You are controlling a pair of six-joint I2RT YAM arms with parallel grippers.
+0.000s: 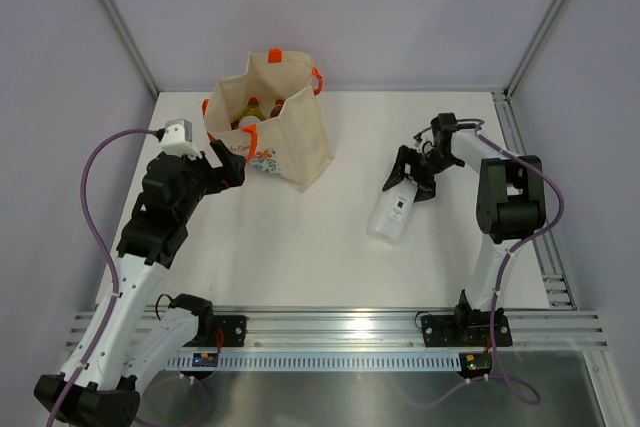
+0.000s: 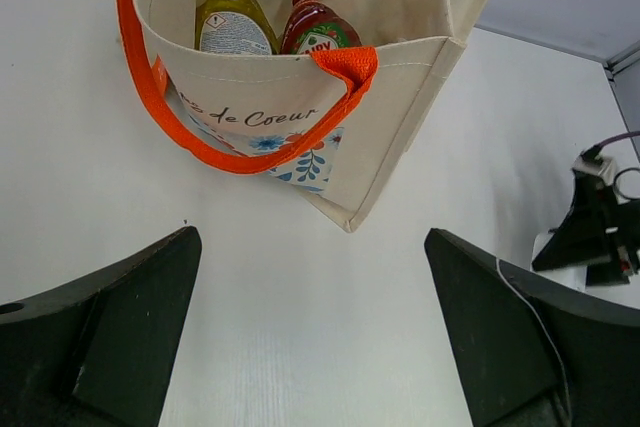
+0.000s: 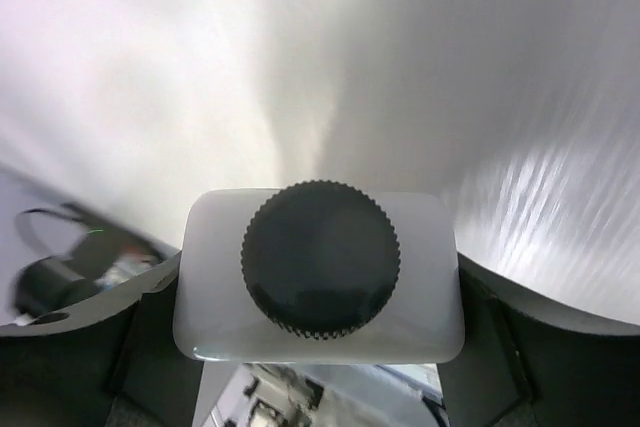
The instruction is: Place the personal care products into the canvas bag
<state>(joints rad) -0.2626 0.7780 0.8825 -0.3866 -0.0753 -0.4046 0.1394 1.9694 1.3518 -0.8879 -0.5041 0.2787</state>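
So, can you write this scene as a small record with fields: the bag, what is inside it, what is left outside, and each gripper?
bag: canvas bag, upright, mouth open, far left part of the table
in bag: yellow-green bottle, red bottle, both upright
outside: flat white bottle, held by the right gripper, black cap
left gripper: open, empty, facing the bag
right gripper: jaws on both sides of the white bottle's cap end; holding it
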